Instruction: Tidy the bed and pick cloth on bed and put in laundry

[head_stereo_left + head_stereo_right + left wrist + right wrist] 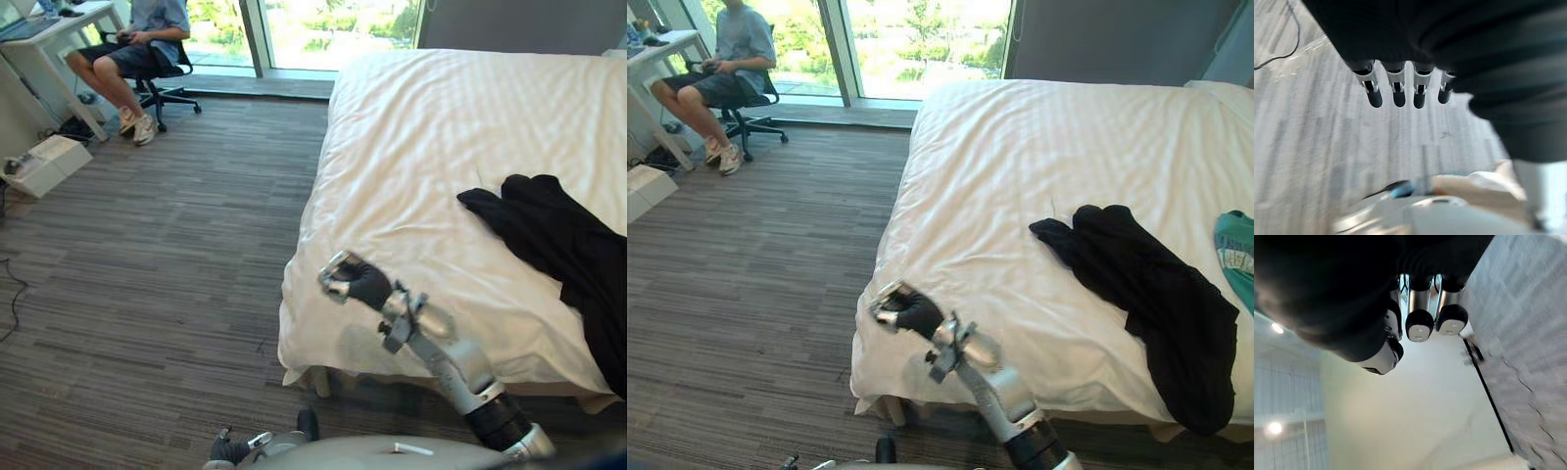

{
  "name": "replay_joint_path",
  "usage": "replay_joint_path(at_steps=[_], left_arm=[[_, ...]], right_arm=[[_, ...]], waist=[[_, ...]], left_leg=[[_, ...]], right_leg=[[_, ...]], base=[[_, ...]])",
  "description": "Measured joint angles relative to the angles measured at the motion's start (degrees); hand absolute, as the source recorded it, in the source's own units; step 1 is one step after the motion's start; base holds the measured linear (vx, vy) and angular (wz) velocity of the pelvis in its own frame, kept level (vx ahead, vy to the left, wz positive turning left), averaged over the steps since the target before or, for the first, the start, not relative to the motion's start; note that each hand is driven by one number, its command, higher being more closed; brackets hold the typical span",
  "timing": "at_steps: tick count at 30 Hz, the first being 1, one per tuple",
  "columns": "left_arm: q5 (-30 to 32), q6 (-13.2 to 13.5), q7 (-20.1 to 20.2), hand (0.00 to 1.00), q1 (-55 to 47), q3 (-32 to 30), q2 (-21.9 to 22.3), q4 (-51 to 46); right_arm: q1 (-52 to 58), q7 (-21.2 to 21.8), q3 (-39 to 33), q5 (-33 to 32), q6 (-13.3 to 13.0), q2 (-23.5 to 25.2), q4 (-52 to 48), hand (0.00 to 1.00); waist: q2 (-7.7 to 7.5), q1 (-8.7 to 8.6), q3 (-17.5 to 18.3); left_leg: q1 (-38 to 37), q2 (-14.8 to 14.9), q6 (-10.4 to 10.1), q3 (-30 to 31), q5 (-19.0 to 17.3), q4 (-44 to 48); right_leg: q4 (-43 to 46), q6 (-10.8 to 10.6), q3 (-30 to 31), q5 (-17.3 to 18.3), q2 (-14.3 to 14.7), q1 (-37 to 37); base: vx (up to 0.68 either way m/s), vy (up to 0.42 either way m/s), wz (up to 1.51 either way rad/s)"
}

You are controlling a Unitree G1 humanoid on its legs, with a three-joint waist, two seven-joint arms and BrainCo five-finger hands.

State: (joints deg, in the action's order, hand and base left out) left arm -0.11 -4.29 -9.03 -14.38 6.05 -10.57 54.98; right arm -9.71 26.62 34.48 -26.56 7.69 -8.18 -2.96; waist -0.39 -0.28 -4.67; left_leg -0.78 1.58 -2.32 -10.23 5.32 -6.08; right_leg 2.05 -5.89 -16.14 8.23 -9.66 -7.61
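One black cloth [1156,284] crumpled right on bed [1019,166], awaiting pickup. Right hand [906,311] over near-left bed corner, fingers [1419,325] curled, empty. Left hand [1397,83] relaxed over floor [147,245], idle.

On the bed [1019,176], a teal cloth [1236,257] just beyond the black cloth [1146,284] is cut off by the picture's edge, so its shape cannot be told. A person [147,44] seated well apart from the bed has the head out of frame and holds something too small to identify. Past the left hand [1398,90], the floor [1312,147] is blurred, with a pale smeared shape that cannot be made out.
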Motion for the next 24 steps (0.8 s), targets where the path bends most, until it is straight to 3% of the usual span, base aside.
replay_joint_path(at_steps=[2, 5, 8, 10, 13, 17, 24], left_arm=[[-1.3, -0.5, 0.5, 0.0, 0.3, 0.6, -0.3, 0.0], [-1.9, -0.5, 1.6, 0.0, 2.7, 1.9, -0.9, 0.2], [-3.5, -0.5, 1.6, 0.0, 9.6, 3.0, -1.5, 0.2], [-3.8, -0.5, 1.5, 0.0, 15.5, 3.0, -1.6, -0.2], [-3.8, -0.6, 1.0, 0.0, 19.3, 3.0, -1.5, -0.9], [-3.8, -1.6, -0.2, 0.0, 23.3, 4.1, -1.0, -2.0], [-5.2, -3.1, -0.9, 0.0, 30.6, 4.6, 1.2, -1.8]], right_arm=[[-2.1, -1.3, 2.8, 0.3, 0.8, 1.4, 3.0, 1.0], [-5.7, -4.8, 5.1, 0.9, 0.9, 2.9, 6.8, 1.0], [-15.9, -9.4, 4.6, 2.1, 0.6, 5.2, 11.0, 1.0], [-24.9, -12.4, 2.1, 3.6, 0.0, 7.5, 16.1, 1.0], [-30.2, -14.1, -0.2, 5.3, -1.3, 7.9, 18.6, 1.0], [-35.8, -15.8, -0.8, 5.5, -2.4, 7.9, 20.6, 1.0], [-40.7, -20.6, -8.1, 5.6, -2.8, 7.9, 24.8, 1.0]], waist=[[0.36, 0.4, -0.3], [-0.21, 2.68, -1.3], [0.1, 3.93, -8.6], [0.29, 4.59, -15.4], [0.36, 5.69, -20.3], [1.64, 5.93, -22.5], [3.9, 6.36, -23.7]], left_leg=[[0.3, -0.3, 0.2, 0.5, 0.1, 0.0], [2.6, -0.4, 1.0, 1.7, 1.2, 0.4], [8.3, 0.1, 1.2, 3.8, 1.9, 3.9], [13.7, 0.5, 1.5, 4.9, 0.8, 9.5], [17.6, 0.1, 1.8, 5.5, -1.4, 15.4], [23.0, -0.4, 1.9, 5.6, -2.1, 18.8], [31.8, -0.2, 1.6, 6.0, -0.9, 21.3]], right_leg=[[0.0, -0.2, -0.4, -0.2, -0.2, 0.0], [0.5, -0.1, -0.9, -0.8, -0.3, 1.9], [5.4, 0.8, -2.6, -0.3, -0.4, 6.9], [10.4, 1.3, -3.4, 1.0, -0.8, 10.7], [16.9, 1.3, -3.7, 3.7, -2.5, 14.1], [23.0, 1.5, -3.6, 6.0, -4.1, 20.3], [29.9, 2.5, -2.7, 7.9, -5.1, 30.9]], base=[[0.0, 0.016, 0.14], [0.01, 0.02, 0.21], [-0.11, 0.015, 0.37], [-0.11, 0.016, 0.33], [-0.11, 0.03, 0.23], [-0.11, 0.011, 0.08], [-0.07, -0.009, 0.04]])
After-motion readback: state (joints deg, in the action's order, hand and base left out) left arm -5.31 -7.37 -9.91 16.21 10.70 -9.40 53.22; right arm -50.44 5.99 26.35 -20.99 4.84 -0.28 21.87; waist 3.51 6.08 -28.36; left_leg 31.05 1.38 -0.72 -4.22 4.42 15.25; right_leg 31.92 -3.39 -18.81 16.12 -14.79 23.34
